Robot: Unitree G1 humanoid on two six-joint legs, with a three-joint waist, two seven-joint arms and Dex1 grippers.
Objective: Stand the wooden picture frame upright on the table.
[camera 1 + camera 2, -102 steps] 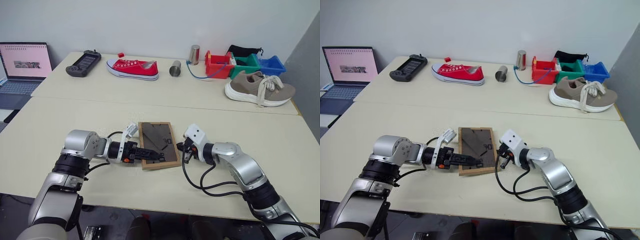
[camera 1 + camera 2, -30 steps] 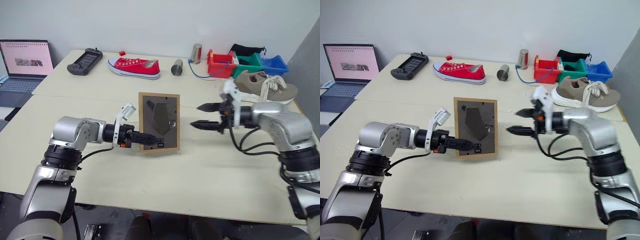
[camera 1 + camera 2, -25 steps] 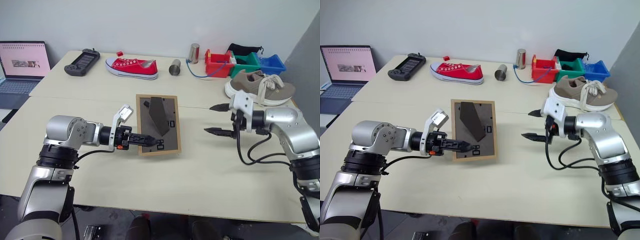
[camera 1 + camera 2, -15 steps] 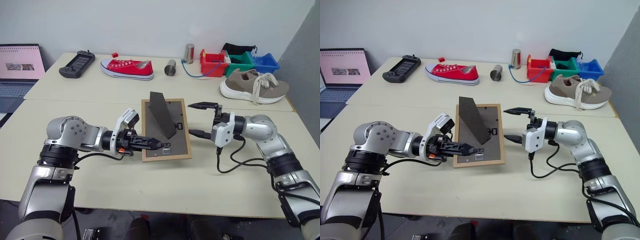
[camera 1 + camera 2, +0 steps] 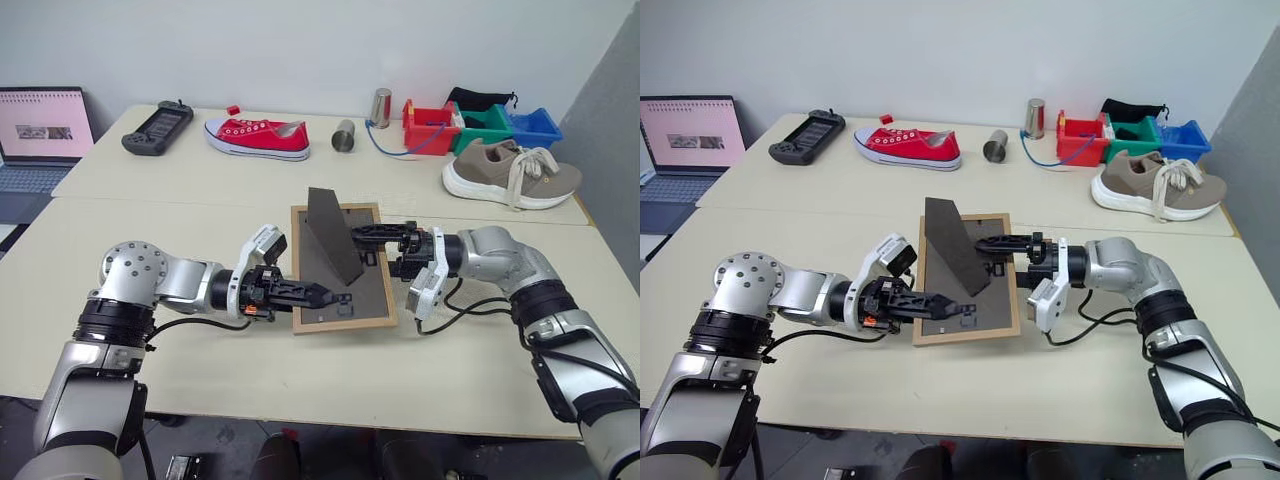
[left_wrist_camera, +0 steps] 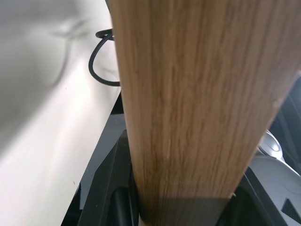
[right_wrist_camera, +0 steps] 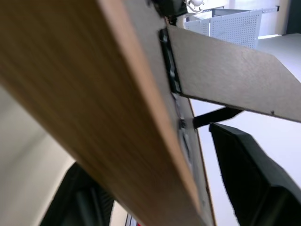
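Wooden picture frame (image 5: 340, 270): held up off the desk (image 5: 300, 385) between the two arms, near the front middle of the near slab, back side facing the camera; its dark stand flap (image 5: 333, 232) sticks out from the back panel.
Left tool (image 5: 330, 297): closed on the frame's lower left edge, fingers reaching in level from the left across the back panel.
Right tool (image 5: 372, 247): one black finger lies across the upper back of the frame; the other is hidden by the wooden border, so I cannot tell whether it is gripping or just straddling the edge.
Hidden: the frame's front face is turned away from the head camera, so any picture or glass cannot be made out.
Left wrist view: wood grain of the frame's edge (image 6: 188, 108) close up, with black finger parts partly covered at its base.
Right wrist view: the wooden border (image 7: 94, 108) and the grey flap (image 7: 230, 84) seen edge-on; the fingers are cut off by the picture's edge.
Small marks on the back panel: black clips or hangers, too small to tell apart.
Laptop (image 5: 35, 135): cut off at the left edge; its pink screen shows text too small to read.
Far slab: black game controller (image 5: 157, 127), red sneaker (image 5: 257, 138), two metal cans (image 5: 362, 120), red, green and blue bins (image 5: 480, 125), beige sneaker (image 5: 510, 175).
Readable writing: no legible brand or label on any item.
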